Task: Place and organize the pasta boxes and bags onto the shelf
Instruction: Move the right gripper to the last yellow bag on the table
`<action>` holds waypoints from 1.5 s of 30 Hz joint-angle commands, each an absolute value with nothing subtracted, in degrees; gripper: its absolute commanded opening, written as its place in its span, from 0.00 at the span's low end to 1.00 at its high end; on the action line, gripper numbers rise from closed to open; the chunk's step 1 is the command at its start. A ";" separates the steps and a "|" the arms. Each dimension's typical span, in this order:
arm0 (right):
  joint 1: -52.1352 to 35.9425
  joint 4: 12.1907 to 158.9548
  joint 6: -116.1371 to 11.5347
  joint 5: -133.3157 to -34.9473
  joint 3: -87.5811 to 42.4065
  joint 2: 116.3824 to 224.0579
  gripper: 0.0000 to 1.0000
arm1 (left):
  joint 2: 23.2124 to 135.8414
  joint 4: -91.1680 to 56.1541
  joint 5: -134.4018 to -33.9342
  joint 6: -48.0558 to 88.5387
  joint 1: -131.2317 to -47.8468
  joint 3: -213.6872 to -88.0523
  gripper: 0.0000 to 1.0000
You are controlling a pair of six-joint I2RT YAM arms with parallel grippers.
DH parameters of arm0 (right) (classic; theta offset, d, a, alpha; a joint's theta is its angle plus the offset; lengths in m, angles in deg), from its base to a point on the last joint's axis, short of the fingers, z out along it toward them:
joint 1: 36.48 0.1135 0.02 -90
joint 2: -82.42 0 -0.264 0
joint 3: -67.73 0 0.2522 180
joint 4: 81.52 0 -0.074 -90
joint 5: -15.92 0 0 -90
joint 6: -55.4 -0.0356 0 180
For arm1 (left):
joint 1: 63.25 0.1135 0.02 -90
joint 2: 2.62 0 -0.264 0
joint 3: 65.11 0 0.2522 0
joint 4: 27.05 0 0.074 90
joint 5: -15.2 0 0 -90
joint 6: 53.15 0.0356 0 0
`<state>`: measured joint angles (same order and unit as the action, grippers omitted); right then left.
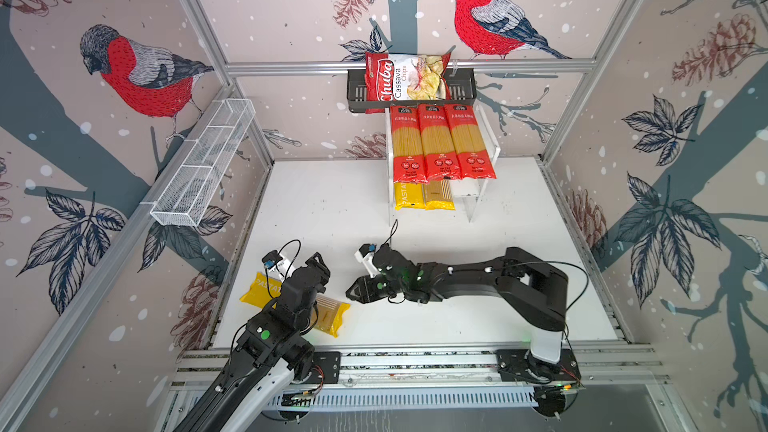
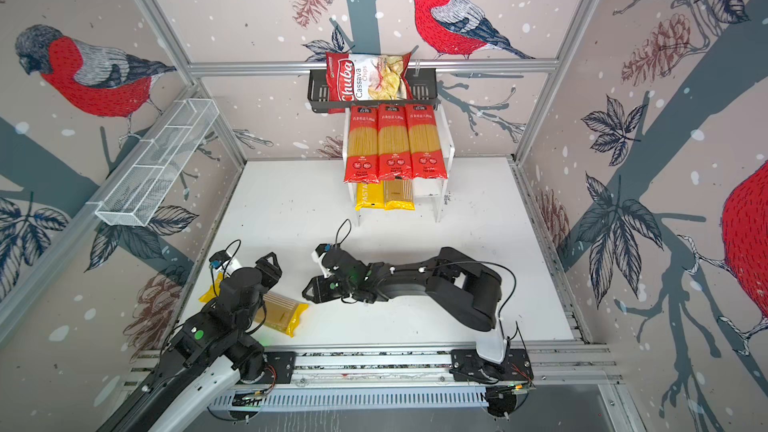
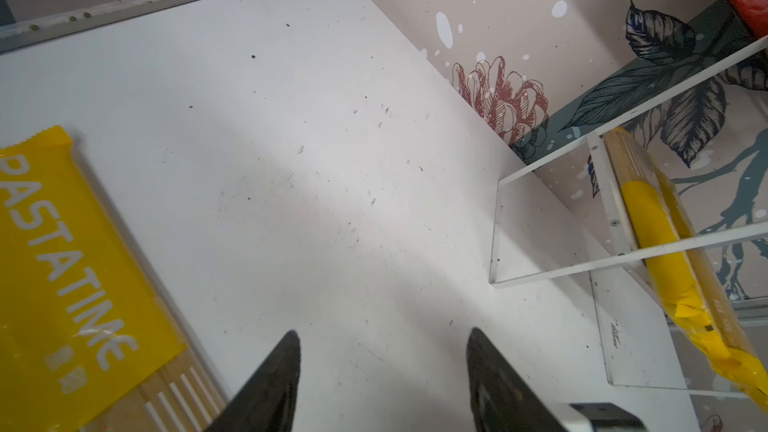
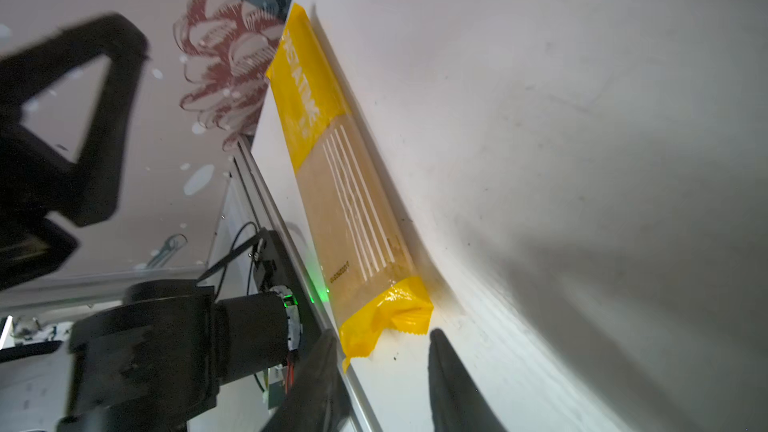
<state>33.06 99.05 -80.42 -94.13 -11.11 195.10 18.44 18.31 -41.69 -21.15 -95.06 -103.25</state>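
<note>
The left end effector (image 3: 380, 334) is seen released, its fingers (image 3: 274, 376) spread over the bare tabletop (image 3: 332, 160) with nothing held between them. A yellow PASTATIME pack (image 1: 330, 315) is laid flat on the tabletop just beside and below this end effector, outside the gap of its fingers. In both top views the middle of the pack is hidden by the left arm's wrist. The right end effector (image 4: 381, 332) is stretched across the middle toward the same pack and is likewise seen released. Its fingers (image 4: 449, 376) are parted, and the crimped yellow end of the pack is found just ahead of the fingertips, close to the gap but not clamped. The two end effectors are held near each other without touching. The shelf (image 1: 467, 191) is placed well ahead of both end effectors, against the back wall. On its top board three red-ended packs (image 1: 436, 141) are laid side by side, touching, with their near ends overhanging toward the end effectors. On its lower board two more yellow packs (image 1: 405, 195) are laid side by side, and a bare stretch of board is seen beside them on the side away from the left end effector. Above the shelf, farther still from the end effectors, a chips bag (image 1: 405, 76) is stood in a black basket (image 1: 463, 93). A white wire basket (image 1: 203, 168) is hung on the side wall, beyond the left end effector.
</note>
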 commanded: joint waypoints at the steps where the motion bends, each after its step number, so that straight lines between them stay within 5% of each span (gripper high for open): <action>1: 34.07 93.65 -76.21 -97.73 -15.11 198.94 0.38 | 19.57 18.96 -41.62 -19.85 -94.92 -103.07 0.63; 13: 34.20 92.90 -76.51 -100.36 -20.52 205.83 0.31 | 24.33 10.38 -46.81 -17.84 -94.94 -101.85 0.65; 20: 32.31 88.53 -76.26 -95.97 -18.47 202.19 0.43 | 24.22 9.23 -47.73 -17.40 -94.94 -101.70 0.65; 30: 32.32 93.26 -80.91 -100.46 -13.28 201.97 0.43 | 25.32 6.41 -49.39 -17.43 -94.90 -100.58 0.65; 35: 33.10 96.07 -83.20 -101.05 -16.89 205.72 0.37 | 26.22 6.23 -50.21 -17.20 -94.90 -101.19 0.65; 45: 30.71 100.78 -85.15 -99.95 -13.97 202.14 0.07 | 25.62 5.85 -50.50 -17.21 -94.97 -100.98 0.65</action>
<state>31.53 99.68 -84.27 -101.54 -15.35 204.06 25.85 8.12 -50.57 -18.18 -94.95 -100.76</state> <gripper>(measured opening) 0.074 0.654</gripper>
